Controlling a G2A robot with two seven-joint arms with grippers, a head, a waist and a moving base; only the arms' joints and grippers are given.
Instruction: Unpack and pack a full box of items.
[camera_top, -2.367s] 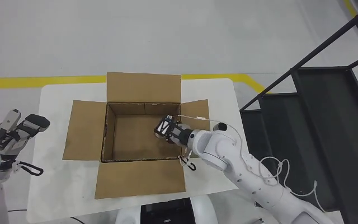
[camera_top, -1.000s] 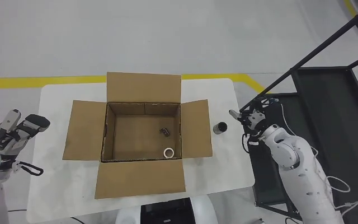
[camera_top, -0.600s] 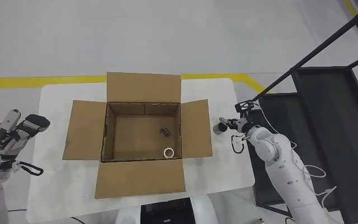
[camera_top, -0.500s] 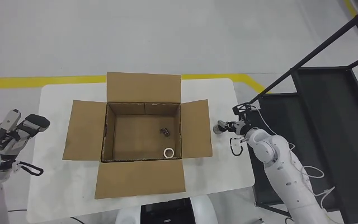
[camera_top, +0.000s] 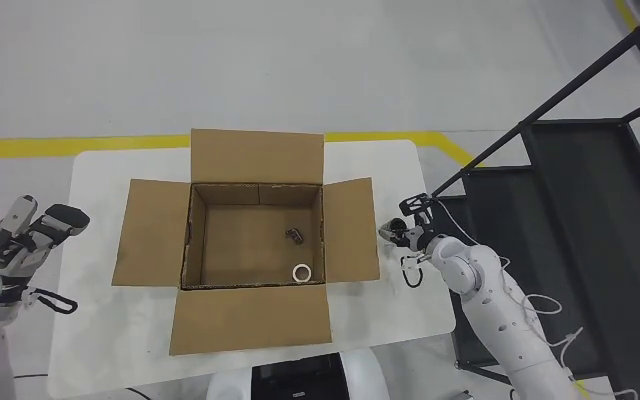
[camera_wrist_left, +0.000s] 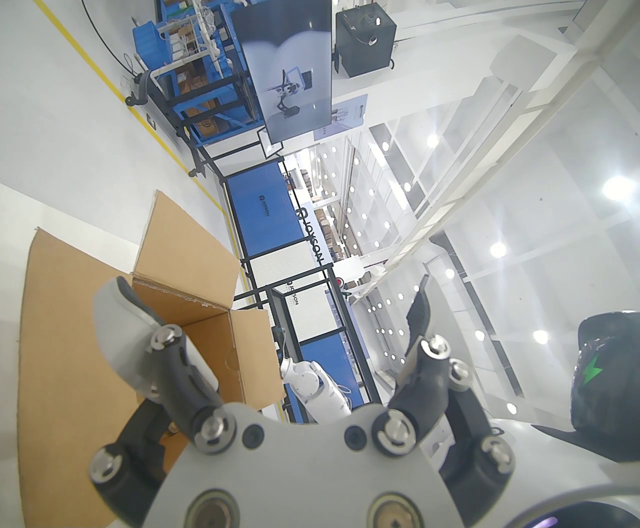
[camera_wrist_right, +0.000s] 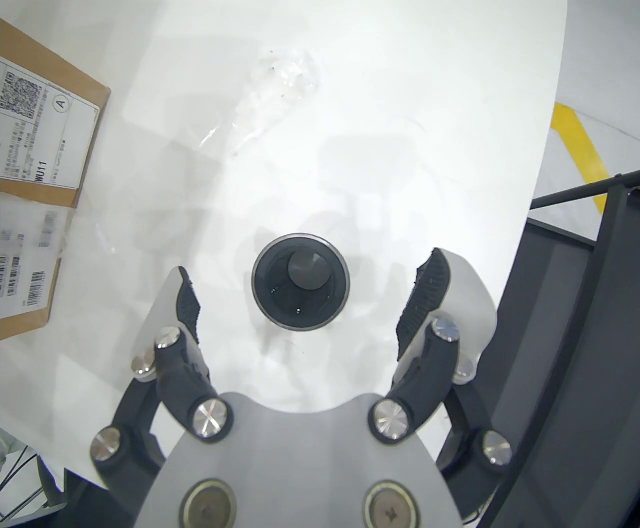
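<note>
Industrial hall, yellow floor line (camera_top: 100, 146), blue racks (camera_wrist_left: 200, 100)

**Print within my sight**

From my right wrist I see a white shipping label (camera_wrist_right: 30, 130) on the right flap (camera_top: 352, 230) of the cardboard box, with a square code, fine print and a ringed letter. Just beside it is a barcode label (camera_wrist_right: 25, 265), too blurred to read. Far behind the table, blue panels (camera_wrist_left: 310, 245) carry dark lettering. A small blue poster (camera_wrist_left: 356, 109) there is too tiny to make out.
</note>
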